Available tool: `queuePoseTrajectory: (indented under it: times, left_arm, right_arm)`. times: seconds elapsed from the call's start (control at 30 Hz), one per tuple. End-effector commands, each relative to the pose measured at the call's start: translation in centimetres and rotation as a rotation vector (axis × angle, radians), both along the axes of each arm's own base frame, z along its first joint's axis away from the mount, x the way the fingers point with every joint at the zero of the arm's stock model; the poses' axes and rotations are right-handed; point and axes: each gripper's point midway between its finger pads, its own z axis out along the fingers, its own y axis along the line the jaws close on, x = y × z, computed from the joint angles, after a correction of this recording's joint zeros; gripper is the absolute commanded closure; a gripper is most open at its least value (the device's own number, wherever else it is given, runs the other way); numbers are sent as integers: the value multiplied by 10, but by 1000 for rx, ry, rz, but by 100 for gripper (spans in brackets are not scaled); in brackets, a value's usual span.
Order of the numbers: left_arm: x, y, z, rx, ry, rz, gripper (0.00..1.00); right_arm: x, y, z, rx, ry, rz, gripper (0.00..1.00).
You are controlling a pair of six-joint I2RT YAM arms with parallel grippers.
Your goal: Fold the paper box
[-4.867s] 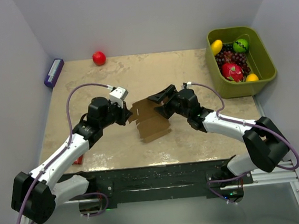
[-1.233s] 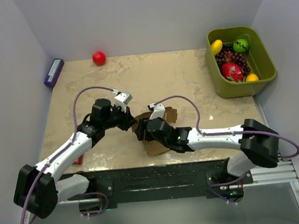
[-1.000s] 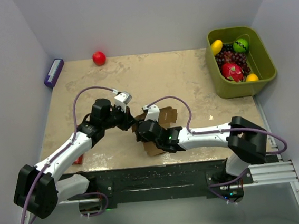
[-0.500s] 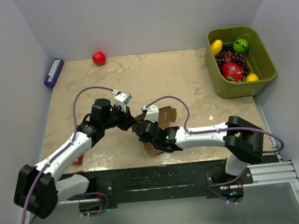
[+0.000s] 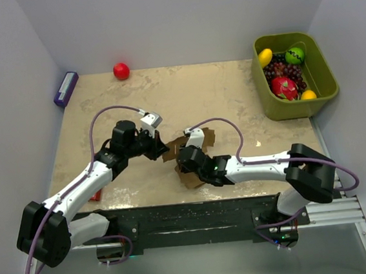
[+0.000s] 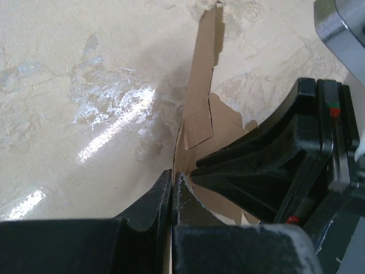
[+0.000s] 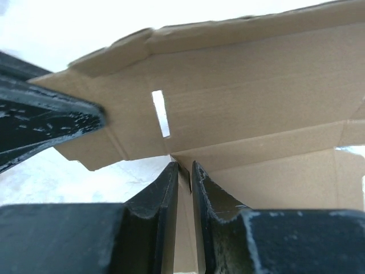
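1. Brown cardboard, the paper box (image 5: 199, 138) sits half-raised on the table (image 5: 231, 93), well left of the green bin (image 5: 323, 65).
2. Closed tight, the left gripper (image 6: 173, 174) pinches the box edge farthest from the bin.
3. Nearer the bin, the right gripper (image 7: 184, 166) is at a creased panel with nearly closed fingers.
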Motion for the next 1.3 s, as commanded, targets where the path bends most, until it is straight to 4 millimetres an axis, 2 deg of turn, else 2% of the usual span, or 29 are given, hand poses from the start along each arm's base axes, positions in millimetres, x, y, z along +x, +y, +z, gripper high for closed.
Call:
queuePoseTrajectory:
  times: [0.0,0.07,0.37,0.5,0.6,0.63,0.7,0.73,0.8,0.83,0.87,0.9,0.97,1.0,1.07,1.13,1.27]
  left_arm:
    - [3,-9,20,-46,-60,-57,100]
    - [-1,-13,20,-63,-53,-87,100]
    - [-10,-22,17,-90,-31,-157,100]
    - [-3,-17,13,-62,-33,-112,100]
    - [7,-8,7,-14,-33,-42,100]
    - [8,-5,5,-1,-31,-26,100]
    - [14,0,2,25,-34,16,100]
    - [15,1,1,33,-31,26,100]
    - [17,4,0,44,-31,45,100]
    - [18,4,-1,48,-34,51,100]
    - [18,4,0,48,-32,52,100]
    - [18,4,0,50,-33,56,100]
    - [19,5,0,53,-38,64,100]
    - [18,5,0,55,-37,65,100]
    - [18,5,1,54,-41,67,100]
    - [18,5,2,52,-41,67,100]
    - [17,4,4,55,-51,68,100]
  right_arm:
    - [11,-13,2,117,2,64,81]
    - [21,-14,11,195,-13,87,79]
    - [22,-13,-5,145,7,147,74]
    - [22,-17,-4,145,19,125,72]
    - [18,-29,-2,138,18,102,66]
    - [17,-32,12,162,-3,94,61]
    - [13,-40,19,164,-7,82,54]
    - [11,-40,37,207,-31,94,46]
    - [5,-39,51,261,-22,96,36]
    - [3,-39,64,298,-30,95,35]
    - [1,-39,68,321,-12,76,34]
    - [5,-37,83,352,-21,55,34]
    - [5,-35,90,381,12,12,32]
    - [7,-29,101,406,13,3,32]
    - [10,-23,99,421,49,-25,31]
    - [13,-13,106,446,56,-29,31]
    - [21,0,99,493,99,-91,31]
